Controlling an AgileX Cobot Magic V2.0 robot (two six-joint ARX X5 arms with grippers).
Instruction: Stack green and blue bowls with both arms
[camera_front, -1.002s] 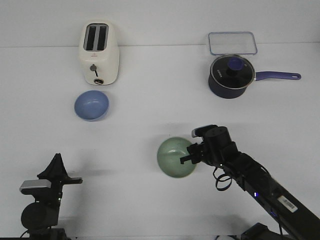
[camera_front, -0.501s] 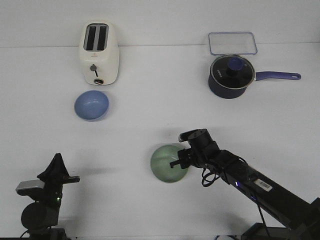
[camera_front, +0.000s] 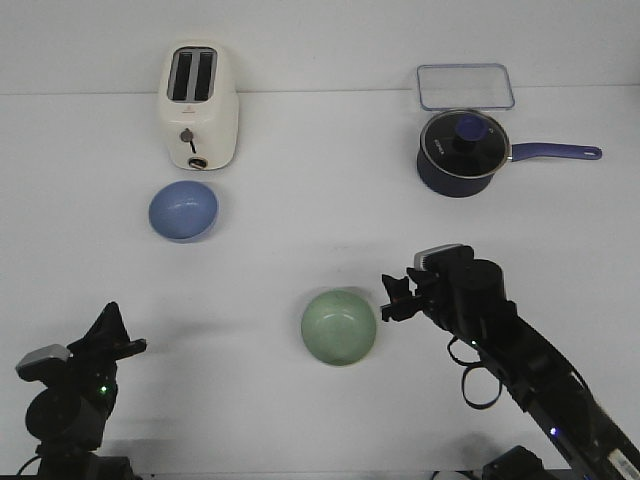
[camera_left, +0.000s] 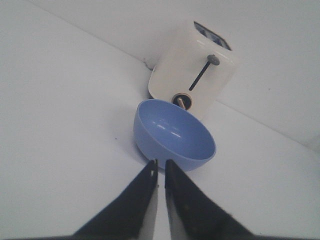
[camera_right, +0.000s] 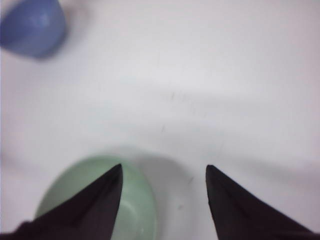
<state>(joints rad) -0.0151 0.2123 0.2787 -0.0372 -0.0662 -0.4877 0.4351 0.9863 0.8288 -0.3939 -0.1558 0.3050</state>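
On the counter (camera_front: 300, 150) near its middle, your green bowl (camera_front: 339, 326) sits upright and free. The right gripper (camera_front: 392, 298) hangs just beside its rim with the fingers spread wide and nothing between them. The blue bowl (camera_front: 183, 210) stands well apart, in front of the white toaster (camera_front: 198, 105). Your left gripper (camera_left: 160, 172) is nearly closed and empty, and it points toward that blue bowl from far away. I judge the step in hand is the fetching of the blue bowl. For the next move, you should open the left fingers, reach to the bowl's rim, and grasp it.
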